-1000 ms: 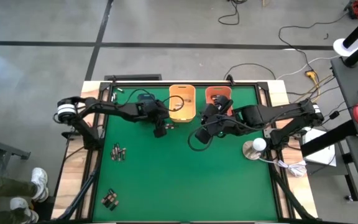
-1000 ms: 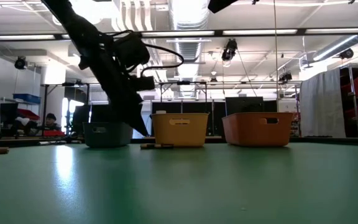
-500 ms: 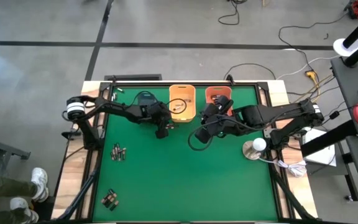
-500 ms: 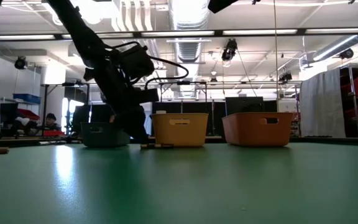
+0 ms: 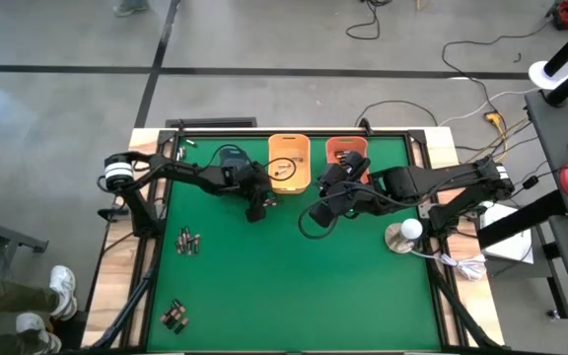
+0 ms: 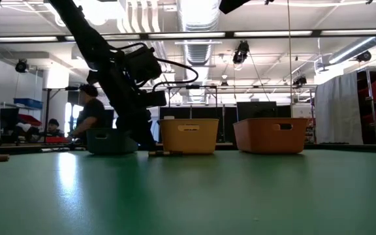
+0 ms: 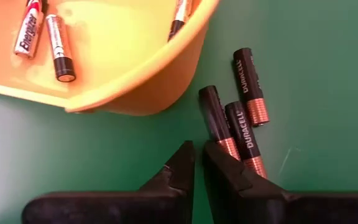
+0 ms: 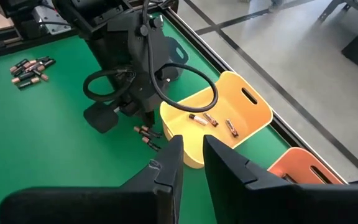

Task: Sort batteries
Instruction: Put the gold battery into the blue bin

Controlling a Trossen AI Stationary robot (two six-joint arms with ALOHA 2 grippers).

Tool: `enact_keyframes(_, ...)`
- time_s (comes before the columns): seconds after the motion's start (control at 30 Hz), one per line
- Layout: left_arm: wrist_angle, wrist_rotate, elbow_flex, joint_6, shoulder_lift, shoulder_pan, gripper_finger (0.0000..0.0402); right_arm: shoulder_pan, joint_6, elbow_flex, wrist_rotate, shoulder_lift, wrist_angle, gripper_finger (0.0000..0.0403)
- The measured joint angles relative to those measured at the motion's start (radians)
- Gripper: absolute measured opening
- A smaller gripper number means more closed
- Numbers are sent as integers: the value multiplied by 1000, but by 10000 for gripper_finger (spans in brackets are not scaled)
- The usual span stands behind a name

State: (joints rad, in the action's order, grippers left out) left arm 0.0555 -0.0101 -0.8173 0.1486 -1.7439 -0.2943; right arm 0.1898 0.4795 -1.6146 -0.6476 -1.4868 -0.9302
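Note:
Three dark batteries with copper ends (image 7: 244, 134) lie on the green table beside the yellow bin (image 7: 135, 81), which holds a few batteries (image 7: 61, 40). My left gripper (image 7: 199, 162) is shut and slants down to the table right next to them (image 5: 256, 209) (image 6: 150, 147). One of its fingers (image 7: 222, 163) overlaps the copper end of the nearest battery (image 7: 216, 118). My right gripper (image 8: 191, 152) hangs high near the orange bin (image 5: 343, 153). It has a narrow gap between its fingers and nothing in it. My left gripper comes slanting down from the table's left side with its fingers shut, nothing between them. One fingertip (image 7: 219, 155) stands at the copper end (image 7: 230, 147) of the nearest battery. I cannot tell whether it touches it.
A grey-blue bin (image 5: 230, 158) sits under my left arm, left of the yellow bin (image 5: 289, 163). Loose batteries lie at the table's left (image 5: 187, 242) and near left corner (image 5: 174, 315). A person (image 6: 87, 114) shows in the room behind.
My left gripper has sunk toward the table by the yellow bin, tipping a little steeper, and now stands at the three batteries. A person has come into the low view behind the bins.

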Motion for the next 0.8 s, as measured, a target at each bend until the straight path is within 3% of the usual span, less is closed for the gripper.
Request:
enact_keyframes(0.53, 19, 31, -1, 23, 23, 6, 16, 0, -11, 0, -2, 0, -8, 52)
enact_keyframes(0.8, 56, 27, -62, 34, 48, 4, 16, 0, -12, 0, -2, 0, -9, 50)
